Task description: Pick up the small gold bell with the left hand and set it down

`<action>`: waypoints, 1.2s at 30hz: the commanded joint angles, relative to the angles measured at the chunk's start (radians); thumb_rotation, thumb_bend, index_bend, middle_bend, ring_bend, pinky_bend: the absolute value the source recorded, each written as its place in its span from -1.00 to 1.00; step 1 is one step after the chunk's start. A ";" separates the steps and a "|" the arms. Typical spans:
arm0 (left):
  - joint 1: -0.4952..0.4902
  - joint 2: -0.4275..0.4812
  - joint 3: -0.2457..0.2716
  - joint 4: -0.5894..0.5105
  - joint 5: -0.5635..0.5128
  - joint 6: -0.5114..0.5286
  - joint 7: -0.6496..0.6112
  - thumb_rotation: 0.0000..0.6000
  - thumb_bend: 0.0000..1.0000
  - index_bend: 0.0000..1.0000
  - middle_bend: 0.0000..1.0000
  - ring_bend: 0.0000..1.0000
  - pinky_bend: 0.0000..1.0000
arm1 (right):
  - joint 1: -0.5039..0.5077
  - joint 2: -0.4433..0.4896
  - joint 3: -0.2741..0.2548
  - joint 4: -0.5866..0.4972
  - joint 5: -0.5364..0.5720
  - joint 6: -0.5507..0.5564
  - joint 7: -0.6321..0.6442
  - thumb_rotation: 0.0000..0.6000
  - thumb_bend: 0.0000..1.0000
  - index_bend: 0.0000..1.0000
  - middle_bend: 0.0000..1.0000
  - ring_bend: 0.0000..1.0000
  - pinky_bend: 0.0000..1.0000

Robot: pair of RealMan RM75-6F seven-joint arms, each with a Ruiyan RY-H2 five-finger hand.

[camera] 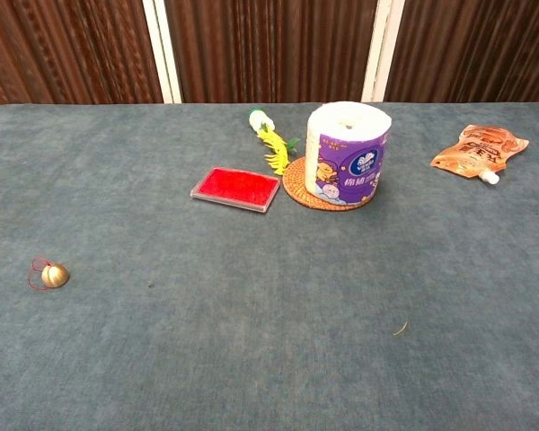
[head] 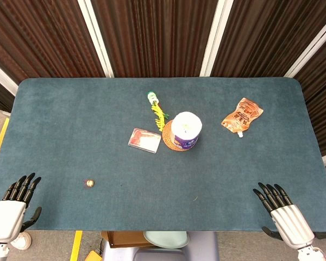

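1. the small round gold metal bell [head: 90,184] with a thin red cord loop lies on the dark teal felt-covered table [head: 60,119], on the left side near the front edge, apart from every other item. in the chest view the bell [camera: 54,276] rests on its side with the cord trailing to its left.
2. the left hand [head: 13,204], black-fingered with a white back, sits at the front left corner of the table, fingers straight and slightly apart, holding nothing. it is near the bell but not touching it.
3. the right hand [head: 280,209] lies at the front right corner, fingers extended and apart, empty, well apart from the bell.
4. other items, all in the middle and far right: a flat red pad in a clear plastic case [head: 144,140], a white paper roll in a purple wrapper [head: 186,130] standing on a round woven coaster [head: 170,142], a yellow-green toy [head: 156,109], an orange foil spout pouch [head: 242,115].
5. judged status: grasp not yet begun.
6. likely faults: the bell is small and round, so an off-centre finger closure may roll it away; fingertips pressing into the felt may snag; catching only the cord may let the bell swing or slip.
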 commanded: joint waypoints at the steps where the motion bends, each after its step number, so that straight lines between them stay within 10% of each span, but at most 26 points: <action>1: -0.008 0.001 0.004 0.000 0.008 -0.018 -0.025 1.00 -0.22 -1.00 -1.00 -1.00 -0.71 | 0.002 0.001 -0.001 -0.001 -0.002 -0.003 0.006 1.00 -0.62 -1.00 -1.00 -1.00 -1.00; 5: -0.048 -0.048 -0.010 0.041 0.036 -0.054 -0.118 1.00 -0.22 -0.96 -0.81 -0.89 -0.48 | 0.008 0.002 -0.004 -0.002 -0.006 -0.011 0.019 1.00 -0.62 -1.00 -1.00 -1.00 -1.00; 9: -0.104 -0.193 -0.059 0.176 0.047 -0.093 -0.114 1.00 -0.22 -0.66 0.31 0.26 0.74 | 0.014 0.002 -0.002 0.000 -0.003 -0.023 0.021 1.00 -0.62 -1.00 -1.00 -1.00 -1.00; 13: -0.158 -0.301 -0.091 0.290 0.023 -0.168 -0.047 1.00 -0.22 -0.35 0.90 0.85 1.00 | 0.018 0.002 0.003 -0.004 0.000 -0.024 0.025 1.00 -0.62 -1.00 -1.00 -1.00 -1.00; 36: -0.259 -0.568 -0.153 0.586 -0.097 -0.255 -0.003 1.00 -0.18 0.04 1.00 1.00 1.00 | 0.028 -0.005 0.005 -0.012 0.023 -0.060 -0.002 1.00 -0.62 -1.00 -1.00 -1.00 -1.00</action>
